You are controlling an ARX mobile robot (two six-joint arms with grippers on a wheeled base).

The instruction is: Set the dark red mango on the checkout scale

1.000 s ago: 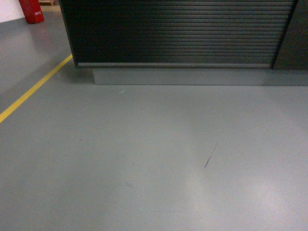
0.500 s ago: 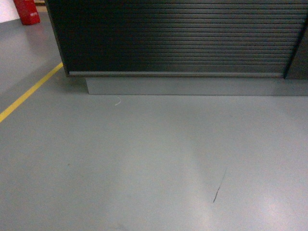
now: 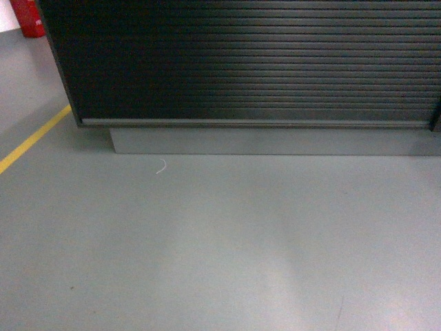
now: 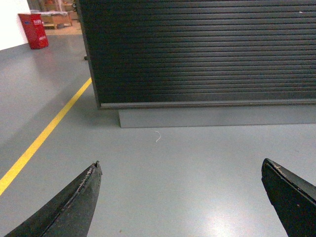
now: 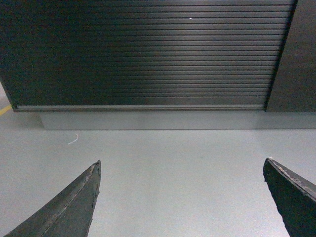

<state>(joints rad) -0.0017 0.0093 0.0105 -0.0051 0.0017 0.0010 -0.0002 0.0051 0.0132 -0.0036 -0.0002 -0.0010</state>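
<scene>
Black ribbed panelling of the checkout [image 3: 248,62] fills the far side, above its grey plinth [image 3: 275,141]. Neither mango nor scale shows in any view. The left gripper [image 4: 180,197] and right gripper [image 5: 181,197] are both spread wide, holding nothing. The base could bump the plinth if it rolls closer. No containers show.
</scene>
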